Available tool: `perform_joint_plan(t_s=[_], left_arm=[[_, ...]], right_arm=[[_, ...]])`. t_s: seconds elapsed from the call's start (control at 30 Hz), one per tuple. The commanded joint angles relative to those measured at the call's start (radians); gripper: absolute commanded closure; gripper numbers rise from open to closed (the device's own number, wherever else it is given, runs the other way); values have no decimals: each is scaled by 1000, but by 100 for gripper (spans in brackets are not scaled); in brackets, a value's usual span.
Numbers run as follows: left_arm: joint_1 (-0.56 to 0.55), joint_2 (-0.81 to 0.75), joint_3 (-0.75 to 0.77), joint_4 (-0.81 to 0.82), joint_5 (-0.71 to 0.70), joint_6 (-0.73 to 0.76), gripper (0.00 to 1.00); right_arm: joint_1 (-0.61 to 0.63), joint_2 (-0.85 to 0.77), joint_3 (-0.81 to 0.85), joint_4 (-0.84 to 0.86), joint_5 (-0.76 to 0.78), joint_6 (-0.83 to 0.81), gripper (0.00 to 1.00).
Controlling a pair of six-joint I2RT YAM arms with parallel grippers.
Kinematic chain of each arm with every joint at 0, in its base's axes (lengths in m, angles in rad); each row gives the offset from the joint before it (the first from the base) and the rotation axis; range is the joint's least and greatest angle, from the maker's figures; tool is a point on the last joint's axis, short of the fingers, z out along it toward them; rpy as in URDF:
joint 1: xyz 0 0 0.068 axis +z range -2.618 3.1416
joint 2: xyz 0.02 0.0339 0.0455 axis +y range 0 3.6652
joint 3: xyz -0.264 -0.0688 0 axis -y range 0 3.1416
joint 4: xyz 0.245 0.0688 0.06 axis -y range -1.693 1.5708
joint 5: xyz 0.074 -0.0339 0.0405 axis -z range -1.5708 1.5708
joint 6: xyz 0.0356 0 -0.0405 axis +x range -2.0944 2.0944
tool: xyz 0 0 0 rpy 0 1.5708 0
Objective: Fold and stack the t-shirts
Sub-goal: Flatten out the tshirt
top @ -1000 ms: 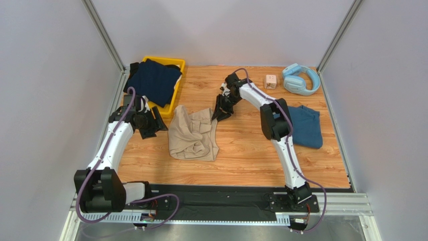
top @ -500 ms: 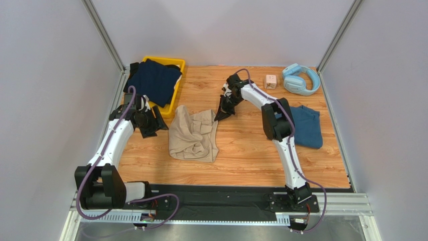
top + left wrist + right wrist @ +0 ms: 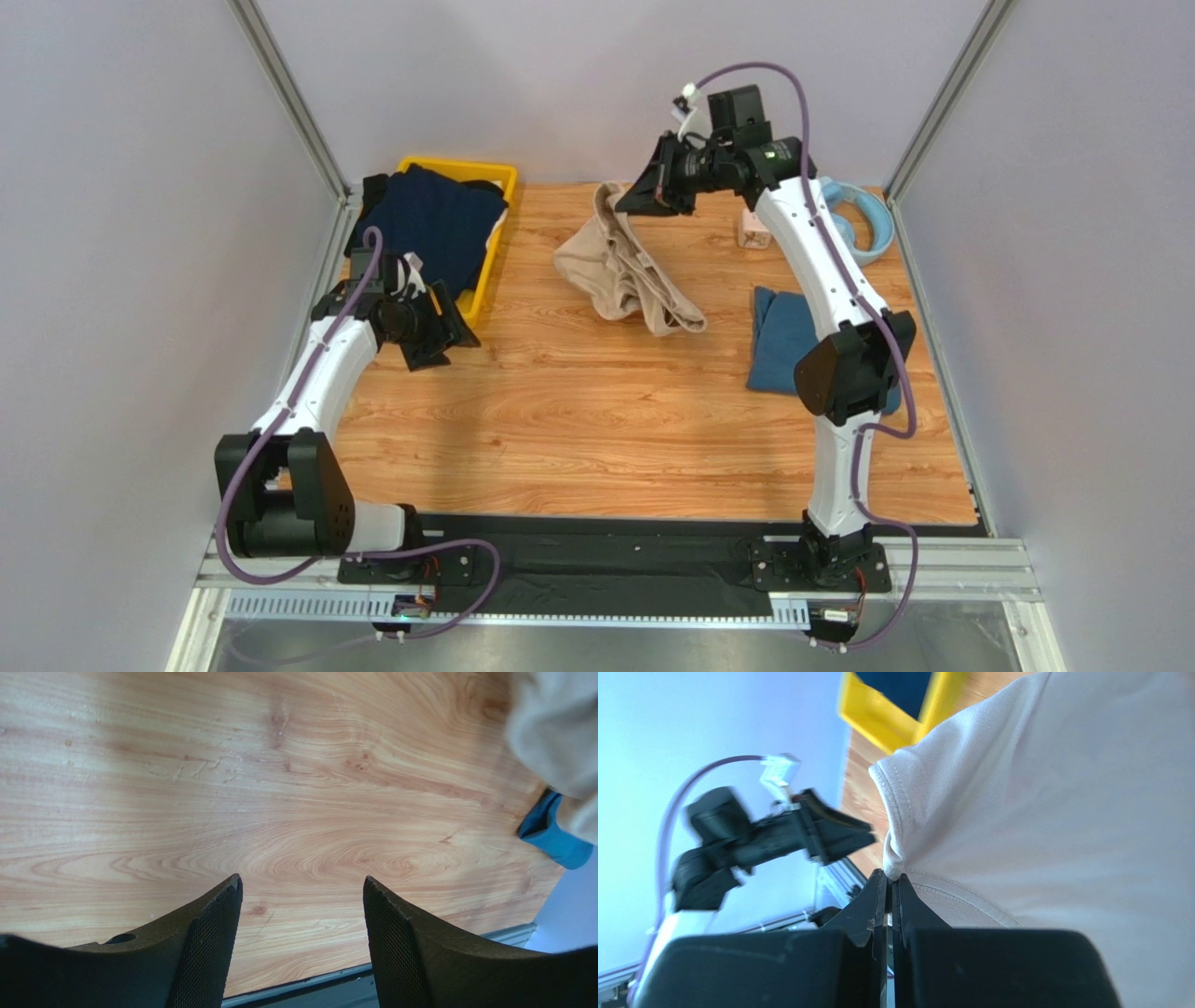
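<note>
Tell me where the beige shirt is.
Overhead view: the right gripper holds the beige shirt at the far middle of the table, between the yellow bin and the teal shirt.

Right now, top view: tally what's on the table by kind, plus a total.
t-shirts: 3 (beige t-shirt, blue t-shirt, navy t-shirt)
yellow bin: 1
headphones: 1
small block: 1, partly hidden
Total: 6
</note>
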Motion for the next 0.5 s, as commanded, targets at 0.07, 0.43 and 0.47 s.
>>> perform_joint_plan(t_s=[0.07,0.43,0.47], left_arm=[[6,14,89,47,45,-7,30],[6,54,89,81,124,-5,30],[6,59,91,85,127,-9,30]], right_arm=[[-8,-90,133,35,-90,125,100],[-36,-148,159,309,-265,401,100],[-34,-154,161,352,-278,444,100]])
